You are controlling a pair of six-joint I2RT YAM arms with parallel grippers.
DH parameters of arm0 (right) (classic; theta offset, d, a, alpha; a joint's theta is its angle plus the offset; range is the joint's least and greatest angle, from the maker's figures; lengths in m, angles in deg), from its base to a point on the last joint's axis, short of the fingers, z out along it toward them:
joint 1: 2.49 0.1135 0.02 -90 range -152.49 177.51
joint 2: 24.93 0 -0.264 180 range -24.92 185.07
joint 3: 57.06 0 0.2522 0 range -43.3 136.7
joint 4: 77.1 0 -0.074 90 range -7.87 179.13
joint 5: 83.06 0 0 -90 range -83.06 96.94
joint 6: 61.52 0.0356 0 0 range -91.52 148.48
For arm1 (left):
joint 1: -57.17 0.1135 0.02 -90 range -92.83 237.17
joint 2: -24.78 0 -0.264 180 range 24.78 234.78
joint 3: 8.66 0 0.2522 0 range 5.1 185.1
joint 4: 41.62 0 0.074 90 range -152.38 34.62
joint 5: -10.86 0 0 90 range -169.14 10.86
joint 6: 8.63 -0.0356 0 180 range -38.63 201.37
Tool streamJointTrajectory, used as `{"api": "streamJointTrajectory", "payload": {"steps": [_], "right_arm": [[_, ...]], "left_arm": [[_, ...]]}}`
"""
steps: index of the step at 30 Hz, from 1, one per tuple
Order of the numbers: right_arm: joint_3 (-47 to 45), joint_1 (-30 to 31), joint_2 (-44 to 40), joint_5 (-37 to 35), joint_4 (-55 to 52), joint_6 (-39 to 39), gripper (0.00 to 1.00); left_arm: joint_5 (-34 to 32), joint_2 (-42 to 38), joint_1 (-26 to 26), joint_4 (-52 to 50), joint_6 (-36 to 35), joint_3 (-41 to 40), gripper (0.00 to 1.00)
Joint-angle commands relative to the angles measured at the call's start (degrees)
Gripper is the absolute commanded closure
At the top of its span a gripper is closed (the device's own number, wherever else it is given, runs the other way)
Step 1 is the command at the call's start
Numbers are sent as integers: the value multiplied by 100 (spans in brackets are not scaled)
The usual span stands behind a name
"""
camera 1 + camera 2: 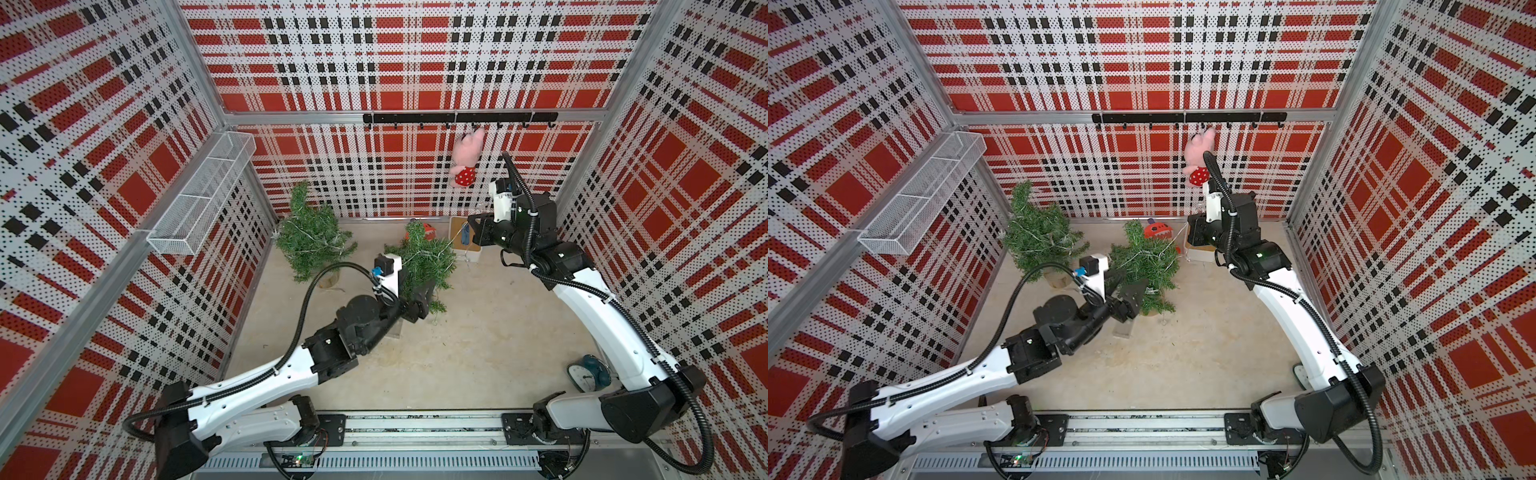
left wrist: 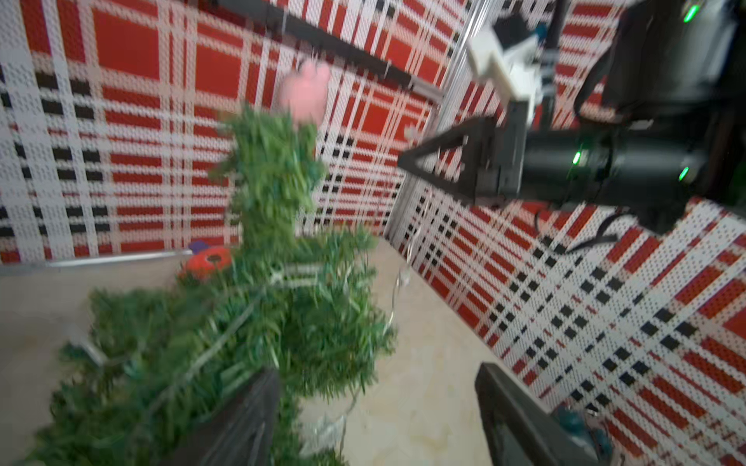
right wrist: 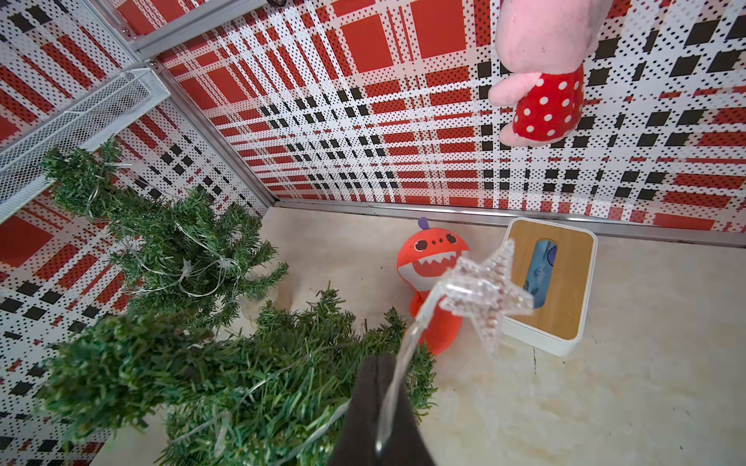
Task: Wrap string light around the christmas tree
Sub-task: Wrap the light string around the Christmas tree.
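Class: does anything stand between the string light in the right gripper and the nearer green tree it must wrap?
Nothing visible does. The clear star string light runs from the shut right gripper straight into the nearer green tree; the orange shark toy stands beyond it, off that path.

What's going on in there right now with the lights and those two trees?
The right tool is shut on the string light just short of its star, holding it up beside the nearer tree. Part of the string lies across that tree's branches. The left tool is open at the tree's lower branches, gripping nothing. The farther tree, by the corner, already carries a string.
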Motion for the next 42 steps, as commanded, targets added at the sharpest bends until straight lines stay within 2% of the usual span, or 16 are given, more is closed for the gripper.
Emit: {"api": "streamJointTrajectory", "payload": {"steps": [1,4,8,15,22,26,30,34,36,38,42], "right_arm": [[-29,-23,-113,132,205,94,100],[-69,-22,-139,226,243,182,100],[-198,-21,-218,328,317,271,100],[-306,-27,-258,383,330,298,100],[-307,-17,-262,421,330,291,100],[-346,-22,-291,434,347,293,100],[-410,-27,-328,408,374,284,100],[-397,-22,-324,400,350,263,100],[-389,-26,-337,383,341,241,100],[-389,-31,-327,372,330,215,100],[-386,-31,-303,355,347,188,100]], "left_arm": [[-162,552,-189,1812,237,-562,19],[-63,1228,-167,2795,8,-829,22],[-323,1694,-184,3599,136,-1096,30],[-998,2568,-381,4886,-252,-1185,30],[-1716,3378,-367,5286,-541,-834,35],[-1934,3685,-384,5331,-462,-662,34],[-2108,3984,-303,5490,-711,-398,33],[-2077,4182,-186,5632,-741,-264,48],[-1975,4239,-207,5770,-843,-255,61],[-1811,4235,-300,5919,-946,-274,76],[-1413,3970,-662,5955,-1234,-289,92]]}}
